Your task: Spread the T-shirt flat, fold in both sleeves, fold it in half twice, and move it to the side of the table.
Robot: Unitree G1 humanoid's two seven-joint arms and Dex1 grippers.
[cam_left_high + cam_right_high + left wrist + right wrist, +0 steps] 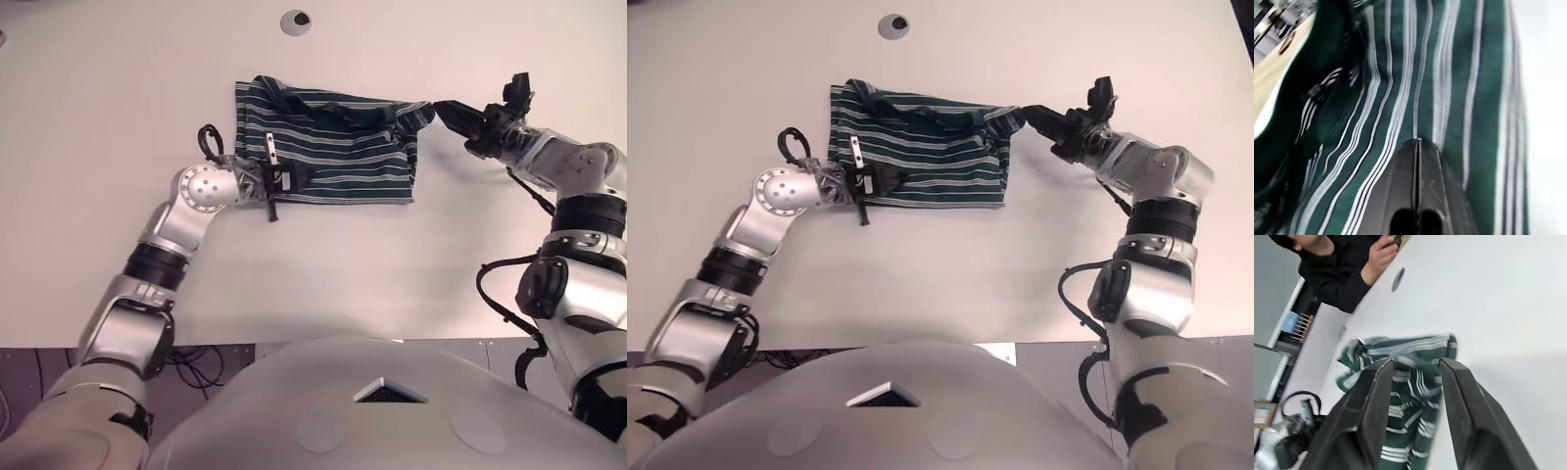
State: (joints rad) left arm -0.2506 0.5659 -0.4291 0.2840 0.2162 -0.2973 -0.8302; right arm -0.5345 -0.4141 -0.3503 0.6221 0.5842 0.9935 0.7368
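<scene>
A dark green T-shirt with white stripes (328, 147) lies folded into a rough rectangle on the white table (392, 264). Its far edge is rumpled, and its far right corner (419, 115) bunches up a little. My left gripper (277, 182) rests on the shirt's near left part. In the left wrist view its fingers (1418, 147) are shut tip to tip on top of the striped cloth. My right gripper (449, 111) hovers just right of the bunched corner. It is open, and the right wrist view shows the shirt (1415, 382) beyond its spread fingers (1376, 396).
A round cable hole (295, 22) sits in the table beyond the shirt. Bare white tabletop stretches to the left, to the right and in front of the shirt, up to the near table edge (294, 343).
</scene>
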